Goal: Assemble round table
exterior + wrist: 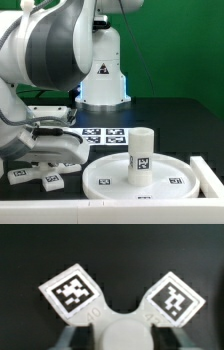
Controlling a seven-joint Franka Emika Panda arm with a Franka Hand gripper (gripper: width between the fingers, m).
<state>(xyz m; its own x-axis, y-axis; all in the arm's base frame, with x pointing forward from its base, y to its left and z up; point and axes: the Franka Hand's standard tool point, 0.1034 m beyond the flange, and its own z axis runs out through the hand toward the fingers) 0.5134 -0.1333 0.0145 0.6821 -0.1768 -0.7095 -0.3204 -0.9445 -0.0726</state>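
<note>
The round disc point(110, 178) lies flat on the black table at the front of the exterior view. The short cylinder leg point(142, 151) stands upright on its middle. The cross-shaped foot point(50, 180) lies at the exterior view's lower left, several tagged arms showing. My gripper point(47, 160) is down on it. In the wrist view two tagged arms of the foot point(72, 290) spread away from my gripper point(125, 338). The foot's rounded hub sits between the fingers point(83, 338), which are opening on both sides.
The marker board point(104, 135) lies flat behind the disc. The robot's white base point(103, 75) stands at the back. A raised white border point(205, 180) runs along the exterior view's right and front edges.
</note>
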